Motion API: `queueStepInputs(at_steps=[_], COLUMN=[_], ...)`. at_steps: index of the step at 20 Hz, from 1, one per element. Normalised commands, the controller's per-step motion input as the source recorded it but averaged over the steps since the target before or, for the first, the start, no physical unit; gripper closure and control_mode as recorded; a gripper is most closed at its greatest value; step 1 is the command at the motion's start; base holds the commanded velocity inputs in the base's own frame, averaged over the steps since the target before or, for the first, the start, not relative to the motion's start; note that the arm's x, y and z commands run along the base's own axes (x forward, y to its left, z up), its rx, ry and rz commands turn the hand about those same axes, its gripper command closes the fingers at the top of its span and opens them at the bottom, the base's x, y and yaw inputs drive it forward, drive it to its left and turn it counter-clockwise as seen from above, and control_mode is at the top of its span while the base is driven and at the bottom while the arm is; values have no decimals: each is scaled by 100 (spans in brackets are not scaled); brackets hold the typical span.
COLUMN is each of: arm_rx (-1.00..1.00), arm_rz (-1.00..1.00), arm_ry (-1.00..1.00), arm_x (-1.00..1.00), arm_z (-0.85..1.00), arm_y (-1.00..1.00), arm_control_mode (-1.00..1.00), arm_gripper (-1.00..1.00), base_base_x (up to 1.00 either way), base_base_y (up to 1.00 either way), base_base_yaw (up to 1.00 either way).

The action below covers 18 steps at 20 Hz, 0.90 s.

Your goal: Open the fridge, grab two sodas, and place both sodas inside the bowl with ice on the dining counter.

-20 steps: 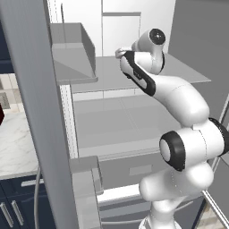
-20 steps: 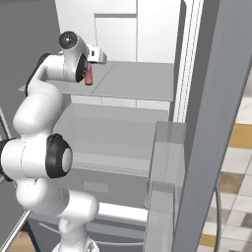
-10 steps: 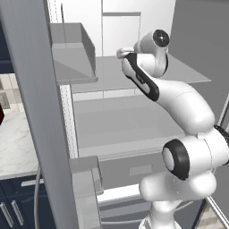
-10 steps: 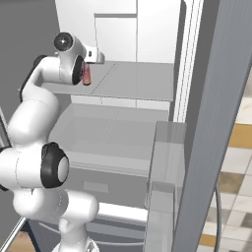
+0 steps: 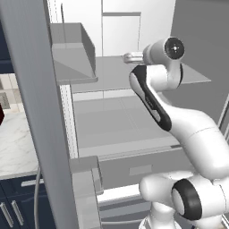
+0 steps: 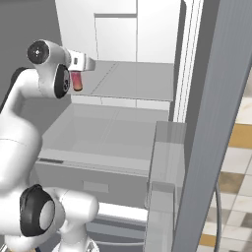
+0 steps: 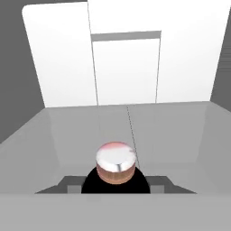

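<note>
A: Where is the arm reaching?

B: It is reaching into the open fridge (image 6: 123, 49), with the jaws (image 6: 78, 78) hanging at the left front of the upper grey shelf (image 6: 138, 81).

A: Are the jaws holding anything?

B: Yes. They are closed on the pink soda (image 6: 77, 81). In the right base view the bottle is hanging upright just below the white hand, its pink body showing against the shelf's left edge. In the hand view the soda (image 7: 116, 163) is sitting low in the middle, seen end-on, with a pale shiny round end and a dark part beneath it between the finger tips.

A: Is the bottle resting on the shelf or lifted off it?

B: I cannot tell from these views.

A: What else is showing?

B: The white back wall of the fridge is standing behind the shelf, and a wider grey shelf (image 6: 108, 133) is lying below it. The open door (image 5: 33, 112) is standing at the left of the left base view, carrying a grey door bin (image 5: 71, 53). A marble counter (image 5: 15, 143) is showing beyond that door.
</note>
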Motion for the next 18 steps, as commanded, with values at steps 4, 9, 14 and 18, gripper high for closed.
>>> queueStepInputs(at_steps=[4,9,14,18], arm_rx=[1,2,1,0], arm_rz=[-4,0,0,0], arm_ry=[3,0,-5,-5], arm_x=[-100,-100,-100,-100], arm_z=[4,0,-7,-1], arm_y=[-10,-25,-28,-4], arm_control_mode=[-100,-100,-100,-100], arm_gripper=[100,100,100,100], base_base_x=[0,0,0,0], base_base_y=[0,0,0,0], base_base_yaw=[0,0,0,0])
